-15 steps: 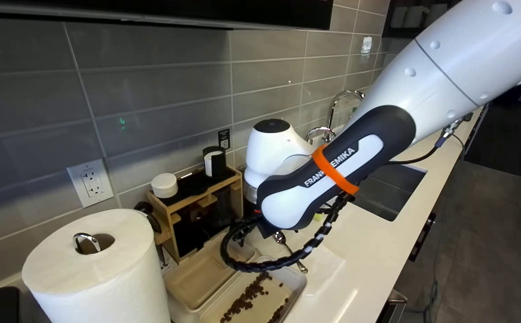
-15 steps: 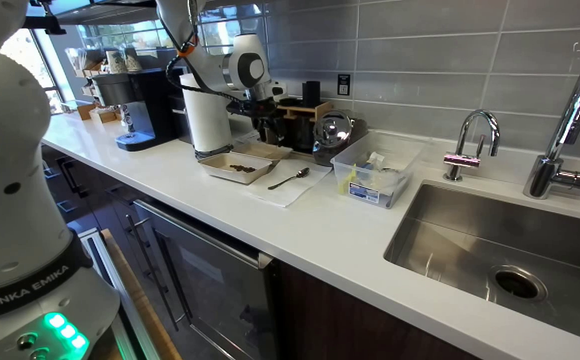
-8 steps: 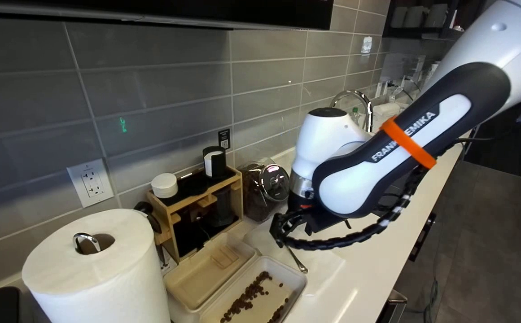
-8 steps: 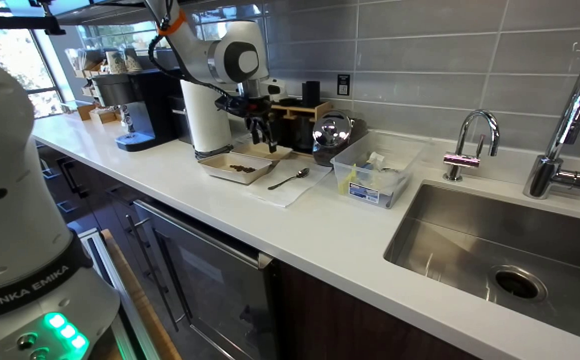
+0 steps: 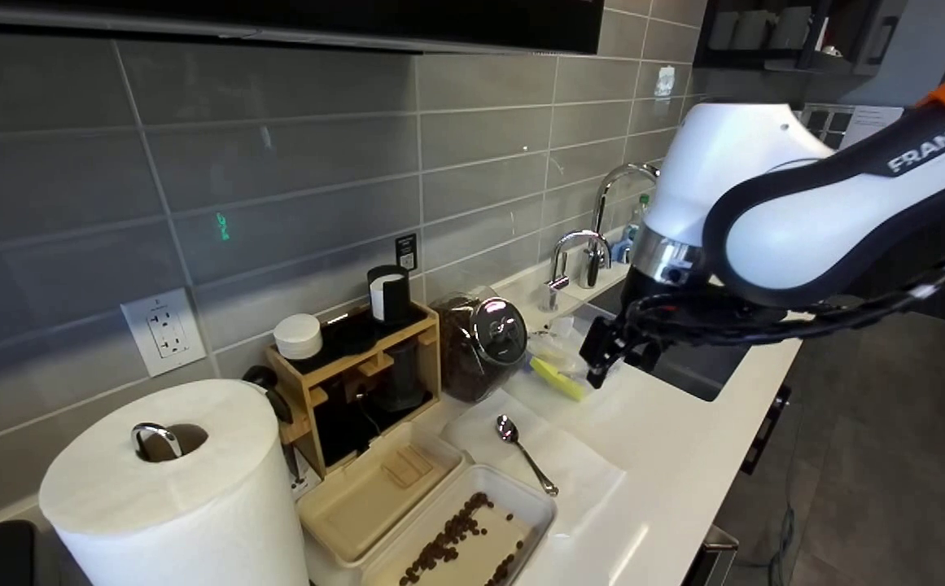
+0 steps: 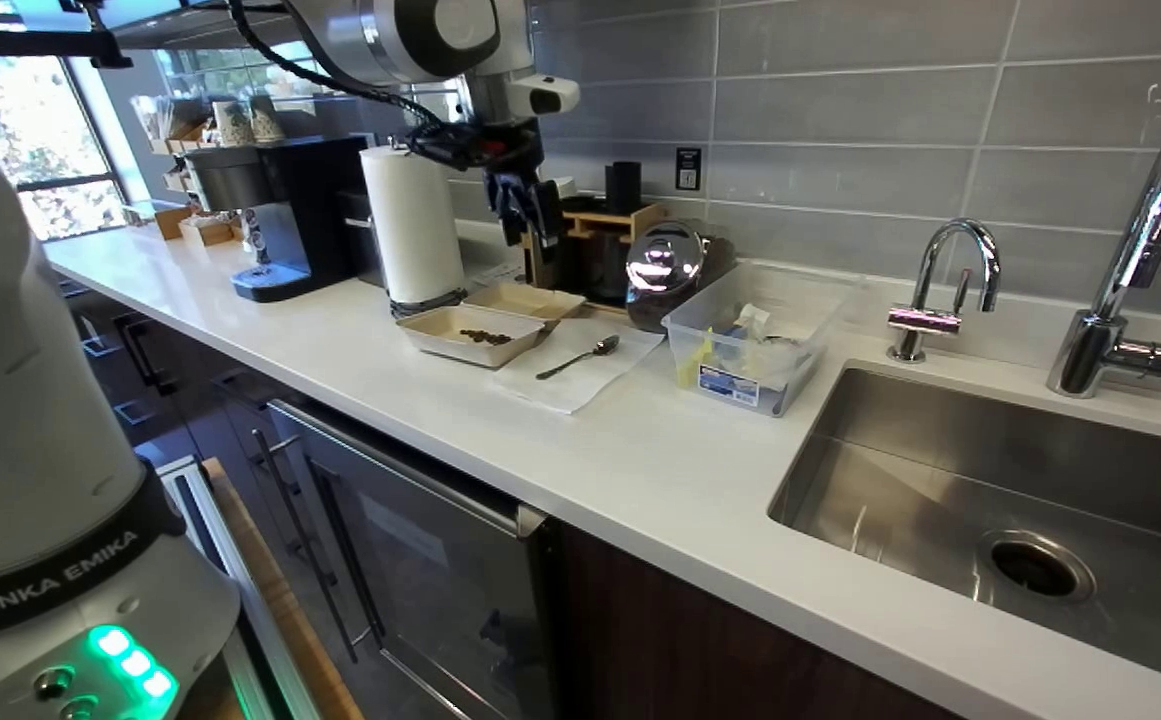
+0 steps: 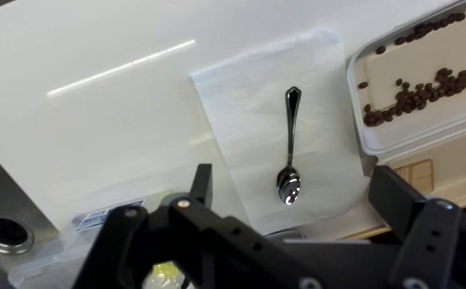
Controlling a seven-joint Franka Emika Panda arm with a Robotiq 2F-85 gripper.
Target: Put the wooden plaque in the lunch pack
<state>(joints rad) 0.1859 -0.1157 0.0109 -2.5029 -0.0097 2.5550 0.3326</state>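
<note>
As seen in both exterior views, counter [image 6: 640, 450]: long, white, glossy; running beneath a tiled wall [image 5: 301, 138]; marked by a streak of light [image 7: 122, 68] in the wrist view;
Tiled wall: grey, with pale joints; fitted with a white power outlet [image 5: 164, 330];
White sheet [image 7: 253, 132]: flat on the counter; beneath a shiny metal spoon [image 7: 291, 148];
Lunch pack [image 5: 358, 509]: tan, shallow, round-cornered; edge to edge with a white tray [image 7: 377, 144] strewn with dark beans [image 7: 411, 98];
Wooden plaque [image 5: 407, 465]: small, pale, rectangular; lying inside the lunch pack;
Gripper [image 7: 293, 176]: released, with black fingers spread wide; hanging above the counter, with the spoon visible between them in the wrist view;
Paper towel roll [image 5: 171, 505]: upright, thick, white; near the lunch pack;
Wooden rack [image 5: 340, 368]: dark inside, standing by the wall; topped with a round white stack [image 5: 299, 335] and a black cylinder [image 5: 395, 297];
Jar [image 5: 472, 358]: dark with contents, with a shiny lid at a slant; just beside the wooden rack;
Sink [image 6: 880, 480]: steel, set into the counter; backed by two chrome taps [image 6: 1080, 355];
Clear bin [image 6: 785, 370]: between jar and sink; holding small items [image 6: 752, 322], some yellow;
Room: coffee machine [image 6: 315, 200] and bright window [image 6: 30, 150] toward one end, in an exterior view; dark cabinets [image 6: 640, 620] below the counter; grey floor [image 5: 895, 456] alongside.
</note>
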